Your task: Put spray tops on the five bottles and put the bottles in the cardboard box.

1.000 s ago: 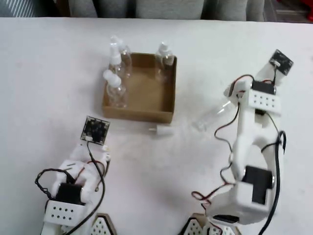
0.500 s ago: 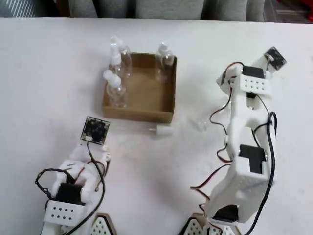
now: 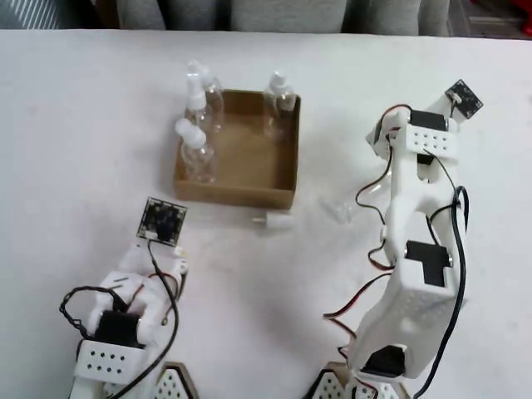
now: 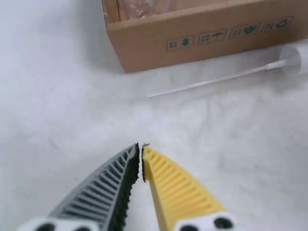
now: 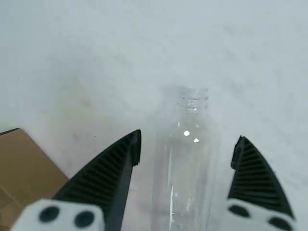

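A clear uncapped bottle (image 5: 185, 159) lies on the white table, its threaded neck (image 5: 192, 98) pointing away from the wrist camera. My right gripper (image 5: 187, 138) is open and straddles it, one black finger on each side, not touching. From above, only the bottle's end (image 3: 339, 209) shows beside the right arm (image 3: 420, 166). A loose spray top (image 3: 274, 223) with a long thin tube (image 4: 216, 81) lies just in front of the cardboard box (image 3: 249, 193). Several capped bottles (image 3: 198, 154) stand in the box. My left gripper (image 4: 142, 147) is shut and empty, low over the table short of the box (image 4: 192, 36).
The left arm (image 3: 125, 316) sits folded at the front left. Bare tabletop stretches between the two arms and to the right of the box. Grey chair backs (image 3: 283, 15) line the far table edge.
The right arm has swung left and stretched forward over the lying bottle, which is now mostly covered by it. The left arm has not moved.
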